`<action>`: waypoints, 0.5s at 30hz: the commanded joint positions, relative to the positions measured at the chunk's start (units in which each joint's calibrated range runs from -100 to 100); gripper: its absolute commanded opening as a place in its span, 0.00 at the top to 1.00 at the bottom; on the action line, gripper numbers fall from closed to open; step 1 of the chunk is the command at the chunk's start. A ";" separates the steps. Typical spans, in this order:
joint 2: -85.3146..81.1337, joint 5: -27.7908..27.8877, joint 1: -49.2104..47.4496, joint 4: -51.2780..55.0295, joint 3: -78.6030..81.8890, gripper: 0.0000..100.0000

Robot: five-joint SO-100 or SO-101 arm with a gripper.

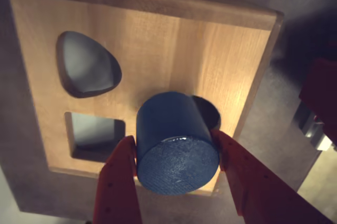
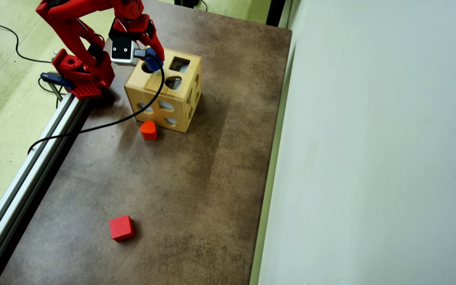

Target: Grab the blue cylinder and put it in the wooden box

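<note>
You have the blue cylinder clamped between the jaws of the gripper, one red finger pressed to each curved side, its flat round end facing the wrist camera. In the wrist view the cylinder hangs over the top face of the wooden box, partly covering the round hole, whose dark rim shows just behind it; the rounded-triangle hole and the square hole lie open to its left. In the overhead view the gripper holds the cylinder above the box at the corner of its top nearest the arm's base, right by the round hole. The box stands near the far left corner of the tabletop as that view shows it. An orange-red rounded block sits on the tabletop just beside the box's near face. A red cube lies well apart from both, toward the near left corner. A black cable trails from the wrist across the box's top and down over the tabletop's left edge.
</note>
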 commanded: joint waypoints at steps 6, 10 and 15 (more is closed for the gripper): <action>-4.09 0.44 -3.49 0.57 0.65 0.81; -5.45 0.44 -4.68 0.57 0.82 0.81; -5.45 0.49 -4.30 0.57 3.24 0.81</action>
